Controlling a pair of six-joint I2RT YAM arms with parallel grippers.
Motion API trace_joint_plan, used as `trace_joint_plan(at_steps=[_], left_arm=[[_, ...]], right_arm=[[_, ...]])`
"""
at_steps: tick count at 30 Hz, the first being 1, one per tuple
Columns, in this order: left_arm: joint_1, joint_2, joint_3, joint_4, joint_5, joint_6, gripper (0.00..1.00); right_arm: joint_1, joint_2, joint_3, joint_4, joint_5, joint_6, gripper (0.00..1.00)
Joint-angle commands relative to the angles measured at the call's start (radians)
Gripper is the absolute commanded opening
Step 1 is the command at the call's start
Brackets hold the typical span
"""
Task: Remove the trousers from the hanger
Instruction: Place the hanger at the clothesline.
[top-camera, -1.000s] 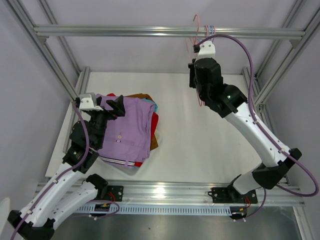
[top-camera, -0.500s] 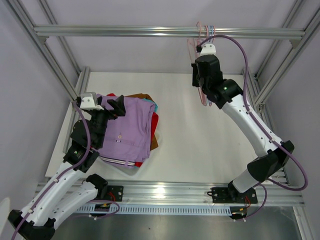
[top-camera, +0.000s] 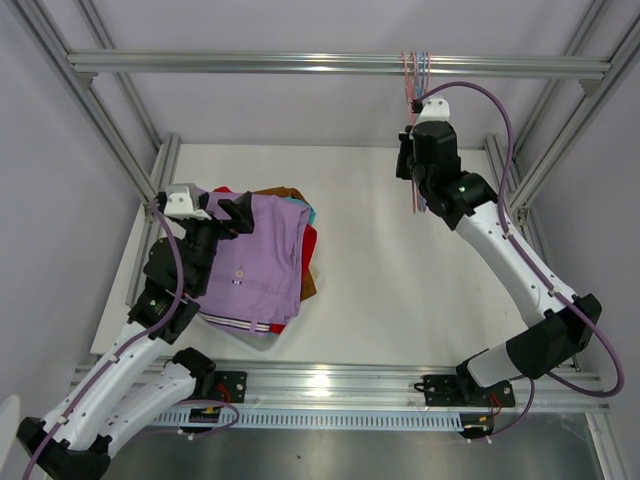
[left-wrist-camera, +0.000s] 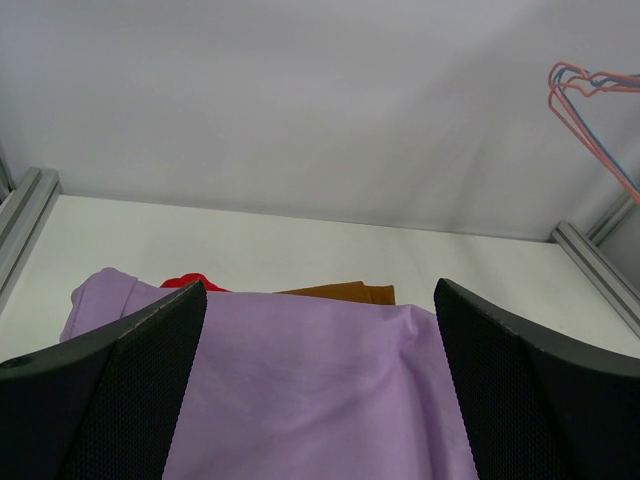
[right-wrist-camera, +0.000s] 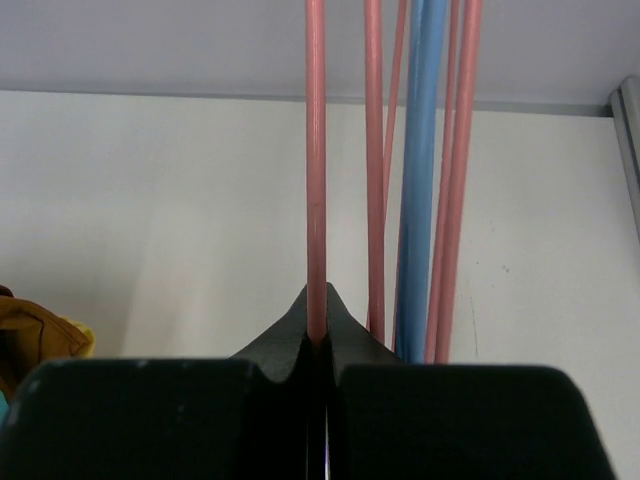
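The trousers lie in a folded pile on the left of the table, lilac (top-camera: 262, 262) on top with brown (top-camera: 285, 192), teal (top-camera: 311, 214) and red (top-camera: 310, 245) edges showing beneath. My left gripper (top-camera: 225, 212) hovers open just over the lilac trousers (left-wrist-camera: 300, 380), nothing between its fingers (left-wrist-camera: 130, 380). My right gripper (top-camera: 408, 160) is up by the back rail, shut on a bare pink hanger (right-wrist-camera: 316, 150). That hanger hangs straight down beside other pink and blue hangers (right-wrist-camera: 425, 150).
The hangers hook over the aluminium back rail (top-camera: 300, 64). Frame posts (top-camera: 545, 140) rise at both sides of the white table (top-camera: 400, 270). The hangers also show far right in the left wrist view (left-wrist-camera: 590, 90).
My right arm has swung right and down with the pink hanger, bringing it in line with the other hangers under the rail. The left arm and the pile have stayed still.
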Motion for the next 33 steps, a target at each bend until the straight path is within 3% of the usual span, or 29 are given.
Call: trace_joint_plan(at_steps=[1, 19, 26, 33], left_arm=[[0.012, 0.004, 0.014, 0.012, 0.024, -0.022, 0.99], [0.012, 0.012, 0.019, 0.006, 0.042, -0.028, 0.99], [0.012, 0.015, 0.019, 0.007, 0.045, -0.029, 0.99], [0.012, 0.024, 0.022, 0.001, 0.044, -0.028, 0.99]], right_arm=[[-0.016, -0.031, -0.023, -0.053, -0.018, 0.018, 0.00], [-0.053, -0.051, -0.039, -0.035, -0.104, 0.091, 0.01], [-0.053, -0.095, -0.054, -0.049, -0.127, 0.099, 0.20], [-0.051, -0.175, -0.077, -0.085, -0.150, 0.113, 0.29]])
